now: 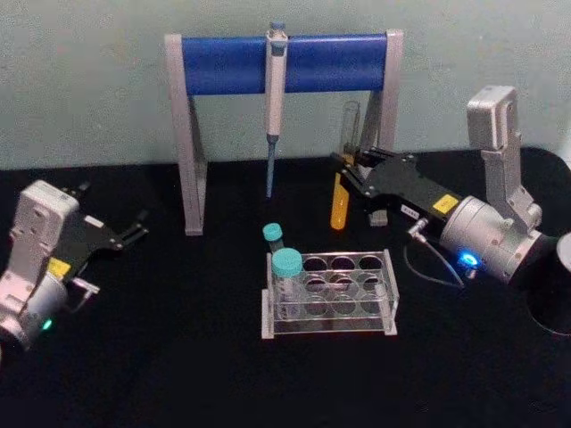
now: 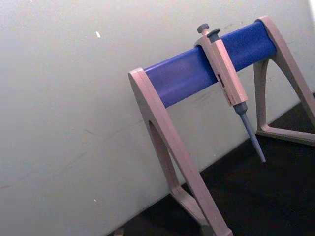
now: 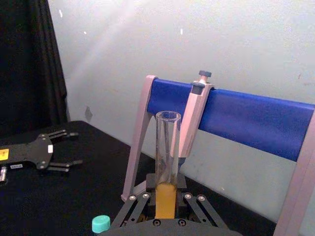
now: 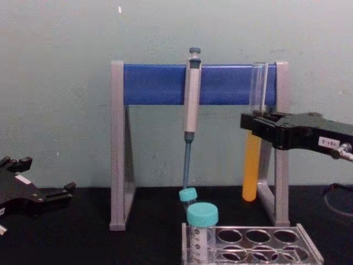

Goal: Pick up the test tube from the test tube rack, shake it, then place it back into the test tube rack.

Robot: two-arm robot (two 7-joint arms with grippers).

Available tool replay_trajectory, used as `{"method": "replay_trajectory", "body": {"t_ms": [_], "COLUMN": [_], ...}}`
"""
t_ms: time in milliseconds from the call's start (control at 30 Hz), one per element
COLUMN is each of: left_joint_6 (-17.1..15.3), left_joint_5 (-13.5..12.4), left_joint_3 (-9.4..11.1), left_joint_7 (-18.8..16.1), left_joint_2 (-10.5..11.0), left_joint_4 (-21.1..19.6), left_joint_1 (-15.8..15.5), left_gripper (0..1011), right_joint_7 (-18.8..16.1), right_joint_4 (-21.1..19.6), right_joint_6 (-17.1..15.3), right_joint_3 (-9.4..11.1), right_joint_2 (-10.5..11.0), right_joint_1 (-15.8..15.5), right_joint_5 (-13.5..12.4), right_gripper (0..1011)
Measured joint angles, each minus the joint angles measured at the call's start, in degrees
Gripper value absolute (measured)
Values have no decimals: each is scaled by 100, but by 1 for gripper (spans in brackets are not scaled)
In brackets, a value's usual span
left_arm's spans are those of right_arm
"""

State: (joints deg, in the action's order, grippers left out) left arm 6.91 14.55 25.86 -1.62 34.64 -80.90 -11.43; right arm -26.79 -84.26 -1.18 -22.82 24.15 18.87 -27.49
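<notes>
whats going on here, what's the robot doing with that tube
The right gripper is shut on the test tube and holds it upright in the air by the right leg of the pipette stand, clear of the rack. The left gripper rests open on the table at the left, idle. The tube is not yet back in the rack.

The clear glass test tube point(image 1: 339, 205), right of centre in the head view, holds orange-yellow liquid. The test tube rack point(image 1: 357, 290) is clear plastic. The wide tube point(image 1: 287, 262) and small tube point(image 1: 273, 233) have teal caps. The pipette stand point(image 1: 223, 64) has grey legs and a blue bar. The left gripper point(image 1: 138, 227), right gripper point(image 1: 346, 166) and table point(image 1: 178, 357) are black.
</notes>
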Motion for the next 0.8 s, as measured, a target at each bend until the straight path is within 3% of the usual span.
{"method": "replay_trajectory", "body": {"t_ms": [800], "left_joint_6": [0], "left_joint_5": [0], "left_joint_3": [0], "left_joint_7": [0], "left_joint_2": [0], "left_joint_4": [0], "left_joint_1": [0], "left_gripper": [1001], "right_joint_7": [-55], "right_joint_4": [-299], "right_joint_6": [-41], "right_joint_3": [51], "right_joint_2": [114], "right_joint_1": [-151], "right_joint_5": [-78], "right_gripper": [220]}}
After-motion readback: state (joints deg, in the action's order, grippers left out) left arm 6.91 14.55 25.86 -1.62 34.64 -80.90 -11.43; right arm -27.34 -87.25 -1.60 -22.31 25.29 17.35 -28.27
